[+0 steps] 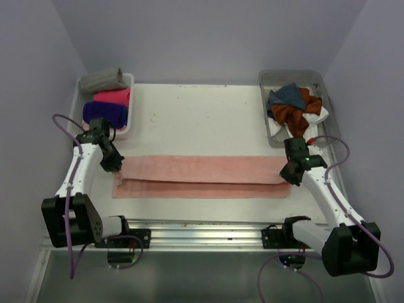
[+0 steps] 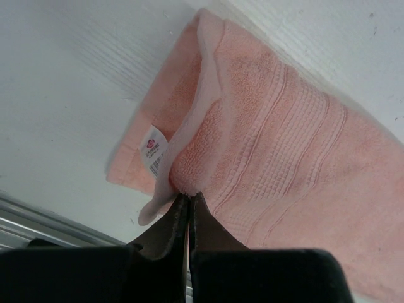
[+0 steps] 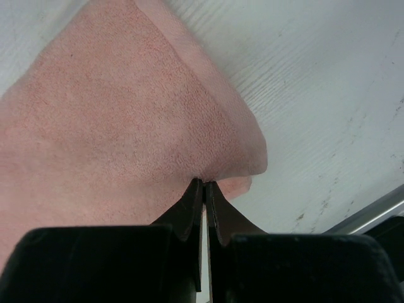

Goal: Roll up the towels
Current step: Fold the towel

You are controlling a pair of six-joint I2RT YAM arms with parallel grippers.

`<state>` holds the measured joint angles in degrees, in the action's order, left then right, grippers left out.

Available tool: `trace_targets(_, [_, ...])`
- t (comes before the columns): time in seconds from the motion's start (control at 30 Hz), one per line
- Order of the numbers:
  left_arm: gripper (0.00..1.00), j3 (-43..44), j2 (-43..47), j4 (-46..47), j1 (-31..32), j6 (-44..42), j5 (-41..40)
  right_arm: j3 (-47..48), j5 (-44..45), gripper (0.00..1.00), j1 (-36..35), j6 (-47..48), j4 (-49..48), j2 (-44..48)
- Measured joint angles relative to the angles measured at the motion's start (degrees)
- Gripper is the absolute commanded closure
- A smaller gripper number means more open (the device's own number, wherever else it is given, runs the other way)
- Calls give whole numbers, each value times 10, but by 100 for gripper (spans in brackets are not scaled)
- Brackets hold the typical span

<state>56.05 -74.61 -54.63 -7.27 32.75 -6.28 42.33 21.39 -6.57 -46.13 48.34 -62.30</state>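
One salmon pink towel (image 1: 202, 177), folded lengthwise, lies across the middle of the counter (image 1: 202, 113), with the left tool (image 1: 117, 165) and right tool (image 1: 289, 172) each clamped on one end of it. Handling: move both ends level and together, cloth taut, so edges land square for rolling. Also present: three rolled towels (image 1: 104, 113) (grey, hot pink, purple) in the left bin (image 1: 129, 79); seemingly three loose towels (image 1: 293, 107) heaped in the right tray (image 1: 319, 79).

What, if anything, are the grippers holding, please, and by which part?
The salmon pink towel: left gripper pinches the edge at its left end, right gripper at its right end.
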Motion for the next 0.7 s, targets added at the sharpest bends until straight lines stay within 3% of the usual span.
trace_targets(0.23, [100, 6, 23, -15, -20, -9, -6, 9, 0, 100, 3, -4, 23, 36])
trace_targets(0.7, [100, -69, 27, -31, -30, -5, -17, -43, -25, 100, 4, -32, 44, 38])
